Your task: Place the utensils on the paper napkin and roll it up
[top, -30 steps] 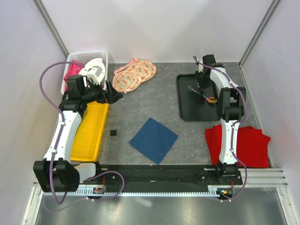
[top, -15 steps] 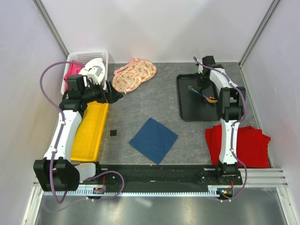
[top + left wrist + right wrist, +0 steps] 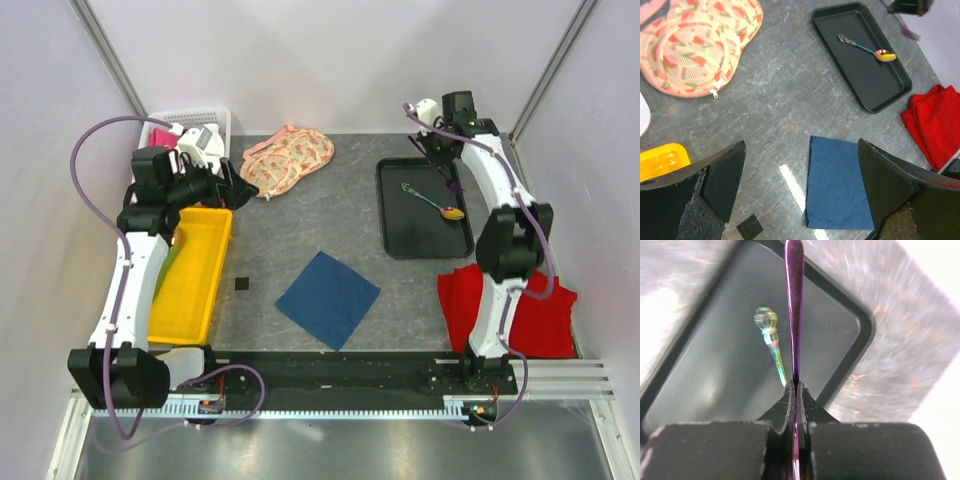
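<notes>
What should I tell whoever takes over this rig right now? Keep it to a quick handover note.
Grippers: the left gripper is open and empty, near the yellow bin. The right gripper is shut on a purple utensil, held above the far end of the black tray.
Things: the spoon lies in the tray. The napkin lies flat mid-table with nothing on it.
Done: one utensil picked up.
Left: set it on the napkin, fetch the spoon too, then roll the napkin up.
</notes>
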Controlling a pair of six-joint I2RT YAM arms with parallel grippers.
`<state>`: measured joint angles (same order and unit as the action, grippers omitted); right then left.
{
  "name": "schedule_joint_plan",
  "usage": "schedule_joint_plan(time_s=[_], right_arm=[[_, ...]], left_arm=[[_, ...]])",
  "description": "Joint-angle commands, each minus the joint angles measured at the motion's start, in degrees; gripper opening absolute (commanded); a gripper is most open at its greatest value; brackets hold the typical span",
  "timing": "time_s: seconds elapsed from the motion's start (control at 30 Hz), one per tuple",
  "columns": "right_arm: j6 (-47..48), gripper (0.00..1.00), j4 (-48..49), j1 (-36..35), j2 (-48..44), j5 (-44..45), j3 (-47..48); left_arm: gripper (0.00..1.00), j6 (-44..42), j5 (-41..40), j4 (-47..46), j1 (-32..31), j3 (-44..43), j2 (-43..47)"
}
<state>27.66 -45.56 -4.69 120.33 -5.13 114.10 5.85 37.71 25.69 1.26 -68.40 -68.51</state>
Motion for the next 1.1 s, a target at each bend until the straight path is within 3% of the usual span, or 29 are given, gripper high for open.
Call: schedule_joint_plan(time_s=[0.0,0.2,0.33,0.53,0.63,0.97,1.07], right_arm=[[19.83,0.00,-0.67,-5.06,-15.37,-8.48,-7.74],[37.27,0.00,-0.58,-17.88,-33.83,-8.76,-27.49],[45.61,0.00,-1.02,-30.86,-43.75,-4.56,-35.25],[50.12,0.00,0.82,-49.59,-50.80,3.27,-44.22],[51.09,0.00,2.14,-55.75,-51.25,6.96,-45.90],[51.62,0.00,4.96,-61.31,-48.26,11.45,-45.81],[52.05,0.00,4.96,-62.55,-47.39,12.24,-45.64]], left_arm=[[1.00,-4.43,4.89,4.00,0.06,-6.91,-1.26],[1.00,-14.09,18.24,14.29,0.06,-11.05,-5.22],[0.99,-18.23,25.56,19.74,-0.64,-10.62,-6.98],[0.96,-21.23,23.72,22.03,-13.46,-5.96,-7.07],[0.95,-20.61,23.55,22.47,-19.44,-2.02,-7.95],[0.88,-15.87,26.36,17.56,-28.76,7.75,-8.49],[0.80,-14.11,26.27,15.62,-30.78,9.07,-8.30]])
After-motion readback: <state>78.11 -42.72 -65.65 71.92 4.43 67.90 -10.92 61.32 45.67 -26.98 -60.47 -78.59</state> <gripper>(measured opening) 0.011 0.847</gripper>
